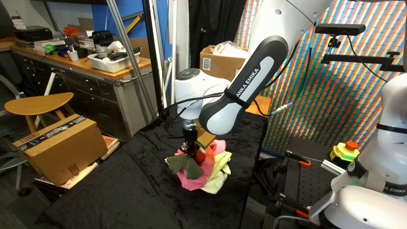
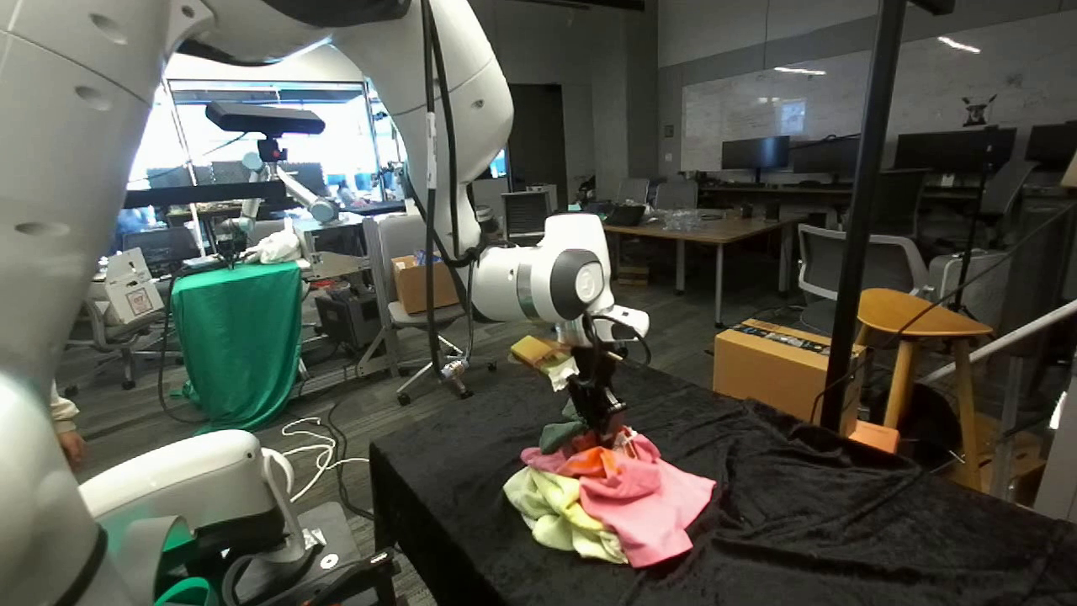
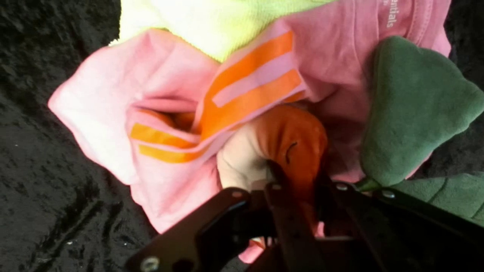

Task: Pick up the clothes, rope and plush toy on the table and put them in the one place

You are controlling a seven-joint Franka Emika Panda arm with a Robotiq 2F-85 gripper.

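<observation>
At the left of the heap of clothes (image 1: 192, 184), in an exterior view, green fabric (image 1: 193, 170) lies partly over the pink cloth (image 1: 207, 171). I can't tell whether it is joined to the plush toy (image 3: 281, 141); if it is, any sideways pull would drag it along. Next comes the gripper (image 3: 298, 175): in the wrist view its fingers stand close together on either side of the toy's red-orange part and look clamped on it. The toy rests on the pink cloth, so I take this for its setting-down. A pink fold pinched with it would come up on the lift; an uneven release could roll the toy off. Rightmost, the yellow cloths (image 1: 219, 179) sit partly beneath the pink (where pale meets bright is hard to say, and the white rope I can't pick out at all), so a tugged fold could haul them outward.

For room, left to right again: the cardboard box (image 1: 60, 152) stands beyond the left edge of the table (image 1: 136, 187), and between that edge and the heap a wide stretch of black surface gives the easiest side to move over. On the right the edge lies nearer the heap, with the robot base (image 1: 365, 203) past it; something knocked that way could go over.
</observation>
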